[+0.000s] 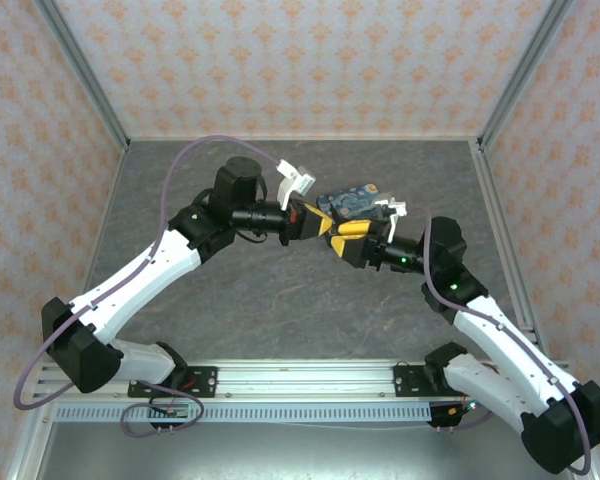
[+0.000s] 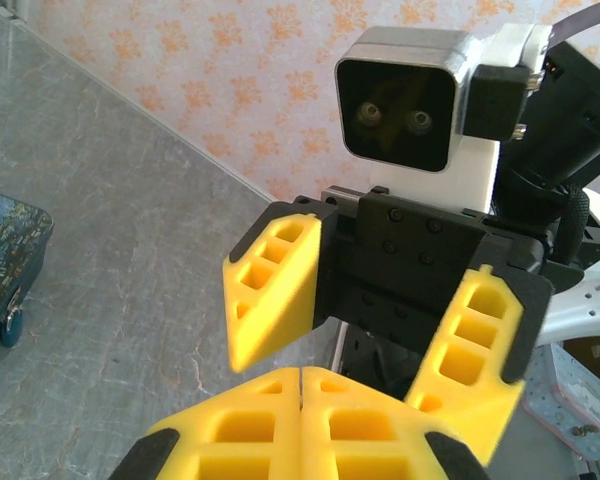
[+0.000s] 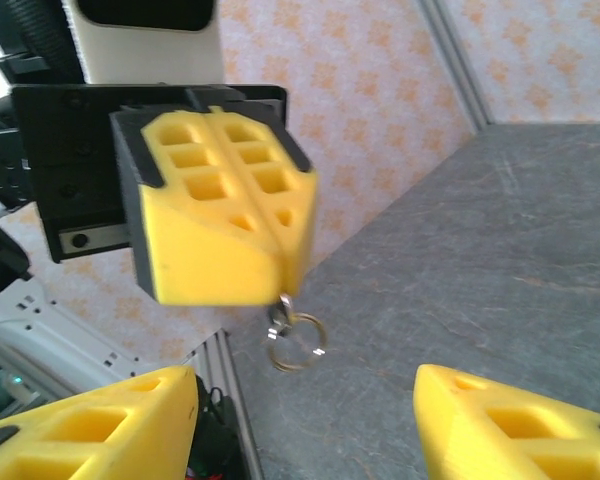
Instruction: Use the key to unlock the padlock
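Grey stone-look desk (image 1: 280,300), orange-patterned wallpaper (image 1: 280,60) on the walls. In the top view both arms reach to frame centre, claws nose to nose just below a dark-blue printed tin (image 1: 348,203) that sits upper centre on the desk.

Fingers of the left claw (image 3: 280,275) are pressed together and clamped on the key (image 3: 281,306). Just a small metal stub pokes out of the tips, with a split ring (image 3: 300,345) dangling under it, centre of the right wrist view.

Fingers of the right claw (image 3: 302,385) stand apart, one in each lower corner of its own view. It faces the left claw and sits just short of the ring.

Left wrist view agrees: own yellow fingers together at bottom centre, the other claw's fingers spread wide mid-frame.

The padlock (image 2: 13,327) is the small teal piece at the left edge of the left wrist view, on the front of the tin near its lower corner, off to the side of both claws. Can't tell if it's latched.
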